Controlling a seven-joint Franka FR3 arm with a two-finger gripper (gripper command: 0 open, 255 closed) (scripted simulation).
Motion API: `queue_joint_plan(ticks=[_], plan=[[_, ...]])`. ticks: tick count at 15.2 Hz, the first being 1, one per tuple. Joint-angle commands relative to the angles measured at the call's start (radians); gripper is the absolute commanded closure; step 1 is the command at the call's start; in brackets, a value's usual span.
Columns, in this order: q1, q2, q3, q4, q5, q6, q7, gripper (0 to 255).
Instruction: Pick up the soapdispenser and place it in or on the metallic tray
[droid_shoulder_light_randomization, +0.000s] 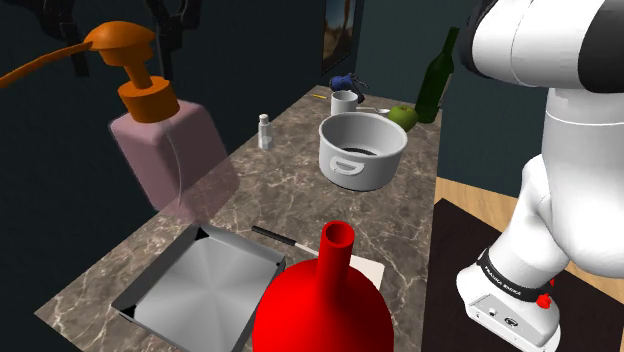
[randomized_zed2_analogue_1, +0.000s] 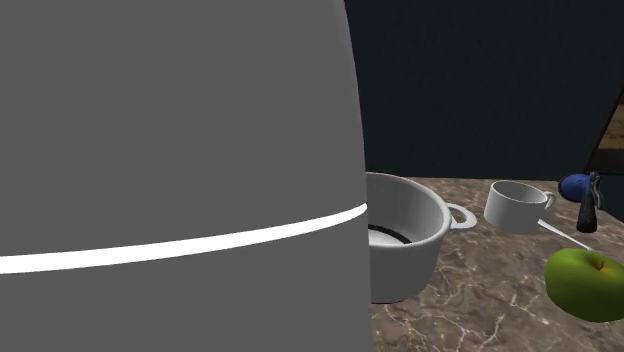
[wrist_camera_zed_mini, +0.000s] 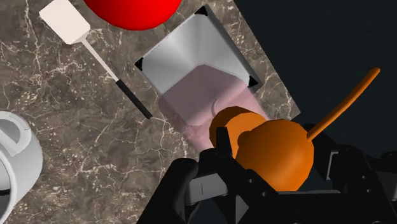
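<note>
Marble counter (droid_shoulder_light_randomization: 285, 185) carries the silver tray (droid_shoulder_light_randomization: 190, 290) at its near end, and the pink soap bottle (droid_shoulder_light_randomization: 170, 150) hangs tilted above the tray's far corner, base down, the gripper (wrist_camera_zed_mini: 278, 151) fingers closed on its orange pump (droid_shoulder_light_randomization: 122, 42).

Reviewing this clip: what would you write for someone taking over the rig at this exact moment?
Pincer: shut on the orange pump head of the soap dispenser.
Dispenser: in the air above the counter, tilted, roughly over one end of the metallic tray.
Done: pick-up.
Left: lower it onto the tray, open, back away. Mind the red vase beside the tray.
</note>
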Motion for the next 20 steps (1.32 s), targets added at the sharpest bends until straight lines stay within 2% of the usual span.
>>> queue_joint_plan(ticks=[1, 4, 9, 20], plan=[[-0.020, -0.038, 0.005, -0.078, 0.018, 0.041, 0.001, 255], [-0.059, -0.096, 0.007, -0.212, 0.049, 0.119, -0.015, 255], [-0.097, -0.161, 0.005, -0.377, 0.084, 0.221, -0.039, 255], [-0.136, -0.239, -0.001, -0.632, 0.127, 0.401, -0.081, 255]])
